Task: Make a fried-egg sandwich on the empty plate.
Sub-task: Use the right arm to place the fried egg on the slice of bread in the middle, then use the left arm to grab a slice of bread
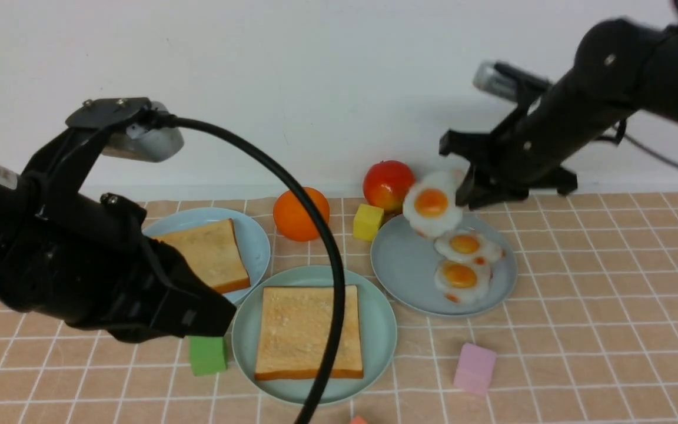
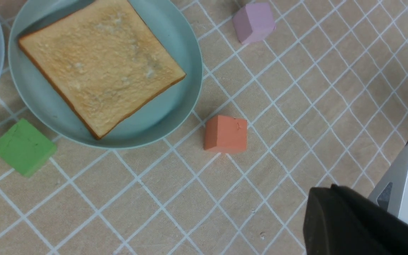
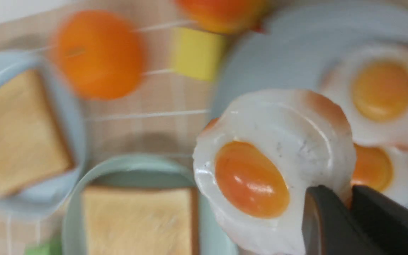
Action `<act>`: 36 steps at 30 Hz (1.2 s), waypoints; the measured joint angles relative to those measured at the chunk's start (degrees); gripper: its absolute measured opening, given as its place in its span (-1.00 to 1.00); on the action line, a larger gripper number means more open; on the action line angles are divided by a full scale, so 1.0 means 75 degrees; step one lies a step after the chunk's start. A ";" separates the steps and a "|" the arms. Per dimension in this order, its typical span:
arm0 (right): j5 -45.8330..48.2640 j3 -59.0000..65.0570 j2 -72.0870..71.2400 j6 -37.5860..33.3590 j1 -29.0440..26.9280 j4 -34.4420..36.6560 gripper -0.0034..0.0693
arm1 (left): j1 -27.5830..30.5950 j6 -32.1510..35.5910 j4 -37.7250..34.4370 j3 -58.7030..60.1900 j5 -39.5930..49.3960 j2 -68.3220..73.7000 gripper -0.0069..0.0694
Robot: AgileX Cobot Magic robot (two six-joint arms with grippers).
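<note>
The mint-green plate [image 1: 245,330] sits front and centre with one toast slice [image 1: 308,331] lying flat on it. A second toast slice [image 1: 212,253] rests on the light-blue plate [image 1: 256,235] behind it to the left. My right gripper [image 1: 462,188] is shut on the edge of a fried egg [image 1: 431,203] and holds it tilted in the air above the grey-blue plate's [image 1: 398,265] far rim. In the right wrist view the fried egg [image 3: 260,170] hangs from the gripper [image 3: 349,198]. My left gripper [image 1: 230,315] is shut and empty, high above the table near the mint-green plate's left rim.
Two more eggs [image 1: 467,244] [image 1: 459,275] lie on the grey-blue plate. An orange [image 1: 299,213], a red fruit [image 1: 387,184] and a yellow cube [image 1: 368,221] stand at the back. Green [image 1: 208,354], pink [image 1: 474,368] and orange-red [image 2: 225,134] cubes lie in front. The left arm's cable [image 1: 327,265] arcs across the mint-green plate.
</note>
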 joint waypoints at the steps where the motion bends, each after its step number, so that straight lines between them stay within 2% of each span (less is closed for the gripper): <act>1: 0.0073 0.0000 -0.0095 -0.0579 0.0071 0.0237 -0.65 | 0.0000 0.0000 0.0000 0.0000 0.0000 0.0000 -0.81; 3: 0.0200 0.0010 -0.0104 -0.1424 0.0305 0.0782 -0.65 | 0.0000 0.0000 0.0000 0.0000 0.0000 0.0000 -0.81; 10: 0.0245 0.0226 0.0599 -0.3452 0.1305 0.2827 -0.65 | 0.0000 0.0000 0.0000 0.0000 0.0000 0.0000 -0.79; 14: -0.0160 0.0226 0.1075 -0.3753 0.1630 0.3348 -0.65 | 0.0000 0.0000 0.0000 0.0000 0.0000 0.0000 -0.78; 18: -0.0475 0.0243 0.1388 -0.3753 0.1654 0.3394 -0.64 | 0.0000 0.0000 0.0000 0.0000 0.0044 0.0000 -0.77; 22: -0.0381 0.0243 0.1447 -0.3753 0.1651 0.3335 -0.51 | 0.0000 0.0000 0.0000 0.0000 0.0145 0.0000 -0.77; 24: -0.0253 0.0243 0.1447 -0.3753 0.1651 0.3335 -0.42 | 0.0000 0.0000 0.0000 0.0000 0.0164 0.0000 -0.76; 28: 0.0022 0.0243 0.1447 -0.3753 0.1651 0.2953 -0.02 | 0.0000 0.0000 0.0000 0.0000 0.0170 0.0000 -0.75; 29: 0.0031 0.0243 0.1440 -0.3753 0.1640 0.2922 0.00 | 0.0000 0.0000 0.0000 0.0000 0.0170 0.0000 -0.74; 31: 0.0157 0.0243 0.1320 -0.3753 0.1549 0.2498 0.17 | 0.0000 -0.0020 0.0000 0.0000 0.0170 0.0000 -0.74; 36: 0.0761 0.0094 0.0428 -0.3781 0.0960 0.1983 0.27 | 0.0000 -0.0572 0.0229 0.0000 -0.0162 0.0000 -0.72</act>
